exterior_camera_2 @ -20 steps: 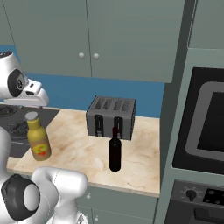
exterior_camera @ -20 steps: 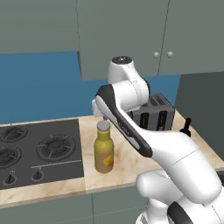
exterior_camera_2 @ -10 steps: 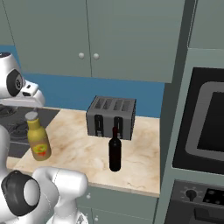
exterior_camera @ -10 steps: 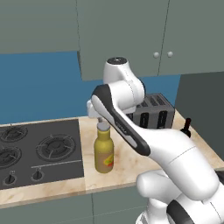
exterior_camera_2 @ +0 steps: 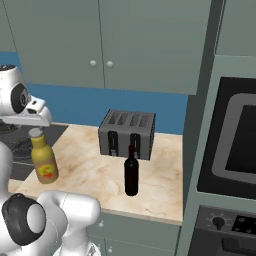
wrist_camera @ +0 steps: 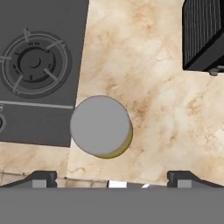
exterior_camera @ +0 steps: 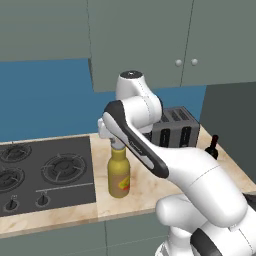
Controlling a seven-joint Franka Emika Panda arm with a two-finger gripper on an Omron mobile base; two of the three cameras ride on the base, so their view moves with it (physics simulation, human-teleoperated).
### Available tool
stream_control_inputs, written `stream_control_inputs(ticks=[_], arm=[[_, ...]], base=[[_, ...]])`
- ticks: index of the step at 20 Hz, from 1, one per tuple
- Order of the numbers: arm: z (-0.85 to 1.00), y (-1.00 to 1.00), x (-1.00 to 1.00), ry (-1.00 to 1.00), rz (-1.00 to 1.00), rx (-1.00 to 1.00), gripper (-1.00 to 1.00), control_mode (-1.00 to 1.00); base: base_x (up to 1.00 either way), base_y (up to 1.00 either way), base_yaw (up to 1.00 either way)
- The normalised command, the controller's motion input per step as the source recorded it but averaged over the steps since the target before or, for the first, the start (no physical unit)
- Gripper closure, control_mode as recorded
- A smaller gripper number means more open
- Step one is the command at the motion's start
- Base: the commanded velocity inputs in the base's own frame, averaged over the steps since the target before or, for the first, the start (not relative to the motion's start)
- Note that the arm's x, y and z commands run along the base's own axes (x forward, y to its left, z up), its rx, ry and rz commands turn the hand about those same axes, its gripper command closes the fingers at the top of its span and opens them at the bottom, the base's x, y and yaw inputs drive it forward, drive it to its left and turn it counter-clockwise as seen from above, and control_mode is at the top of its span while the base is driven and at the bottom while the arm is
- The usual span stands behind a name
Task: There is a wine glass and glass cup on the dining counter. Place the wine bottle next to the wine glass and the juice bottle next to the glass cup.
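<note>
From left to right we see the hob [exterior_camera: 45, 172], then the juice bottle [exterior_camera: 119, 172] upright on the counter [exterior_camera: 165, 187] at the hob's edge, then the toaster [exterior_camera: 172, 132] and wine bottle [exterior_camera_2: 131, 171]. Our gripper [wrist_camera: 109, 177] hangs higher than the grey cap [wrist_camera: 99, 126] but off to its near side, fingers spread wide apart and empty. The bottle's long axis runs vertically, parallel to the hand, so we judge a straight descent fits once we are over the cap.
</note>
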Motion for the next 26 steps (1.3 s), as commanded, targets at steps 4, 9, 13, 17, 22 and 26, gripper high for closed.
stream_control_inputs(ticks=[4, 9, 13, 17, 22, 26], arm=[[-0.21, 0.01, 0.14, 0.00, 0.00, 0.00, -1.00, -1.00], [-0.16, 0.03, 0.06, 0.00, 0.00, 0.02, -1.00, -1.00], [-0.15, 0.07, 0.07, 0.00, 0.00, 0.01, -1.00, -1.00], [-0.12, 0.08, 0.04, 0.00, 0.00, 0.01, -1.00, -1.00], [-0.06, 0.06, 0.06, 0.00, 0.01, 0.00, -1.00, -1.00], [-0.02, 0.01, 0.04, 0.00, 0.01, 0.00, -1.00, -1.00]], base=[[0.00, 0.00, 0.00], [0.00, 0.00, 0.00], [0.00, 0.00, 0.00], [0.00, 0.00, 0.00], [0.00, 0.00, 0.00], [0.00, 0.00, 0.00]])
